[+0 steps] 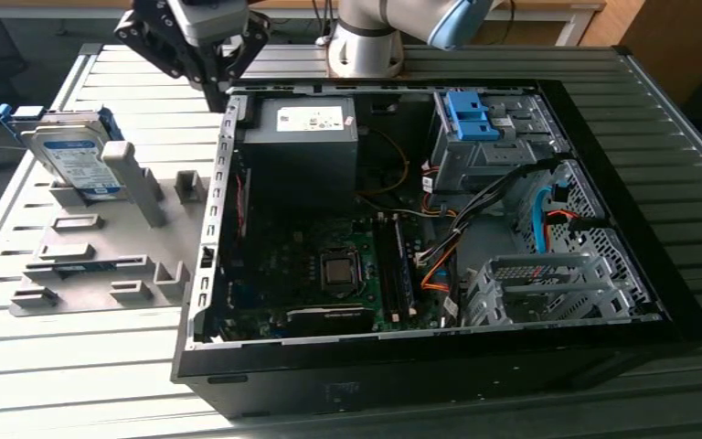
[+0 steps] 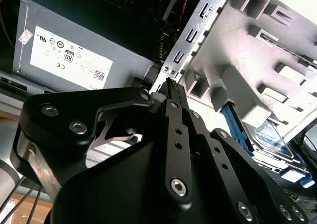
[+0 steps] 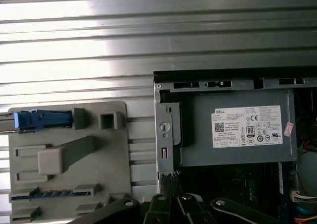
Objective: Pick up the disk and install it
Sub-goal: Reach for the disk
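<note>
The disk (image 1: 69, 151) is seen as a flat silver drive with a white-and-blue label, edged by a bright blue plastic frame. It is stood on edge and tilted back, label side exposed, at one corner of the grey holder plate (image 1: 132, 242). It is held by that plate alone, and nothing else is touched.

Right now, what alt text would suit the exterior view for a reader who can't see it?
The gripper, shut and empty, hangs over the corner of an open computer case. The disk leans untouched in a grey holder, to the exterior view's left of the case.
</note>
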Controlling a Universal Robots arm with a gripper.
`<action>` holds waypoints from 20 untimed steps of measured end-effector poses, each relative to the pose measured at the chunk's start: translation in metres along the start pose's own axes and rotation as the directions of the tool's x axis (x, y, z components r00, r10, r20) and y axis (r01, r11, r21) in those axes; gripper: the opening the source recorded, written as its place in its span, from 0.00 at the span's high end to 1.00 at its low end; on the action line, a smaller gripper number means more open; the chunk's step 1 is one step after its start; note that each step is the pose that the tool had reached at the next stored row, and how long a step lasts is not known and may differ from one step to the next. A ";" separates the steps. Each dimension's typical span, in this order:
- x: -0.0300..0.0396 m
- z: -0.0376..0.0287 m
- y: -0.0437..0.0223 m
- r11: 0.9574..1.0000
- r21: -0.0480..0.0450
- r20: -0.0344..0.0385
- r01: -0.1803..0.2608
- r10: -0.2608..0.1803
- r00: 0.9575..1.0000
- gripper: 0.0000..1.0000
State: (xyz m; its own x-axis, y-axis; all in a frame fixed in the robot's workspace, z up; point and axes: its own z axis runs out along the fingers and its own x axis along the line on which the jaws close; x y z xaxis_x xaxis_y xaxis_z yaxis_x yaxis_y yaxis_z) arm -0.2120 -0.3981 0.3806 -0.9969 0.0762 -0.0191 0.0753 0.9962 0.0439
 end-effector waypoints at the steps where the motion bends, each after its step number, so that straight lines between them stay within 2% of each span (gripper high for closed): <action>1: 0.0004 0.0002 0.0000 1.000 0.000 0.000 0.000 0.000 1.000 0.89; 20: 0.0119 0.0031 -0.0010 1.000 0.000 -0.004 0.000 0.000 1.000 0.89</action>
State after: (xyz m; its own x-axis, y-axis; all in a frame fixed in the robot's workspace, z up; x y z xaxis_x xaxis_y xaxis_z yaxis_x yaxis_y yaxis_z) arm -0.2239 -0.3981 0.3772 -0.9970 0.0762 -0.0154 0.0755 0.9962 0.0437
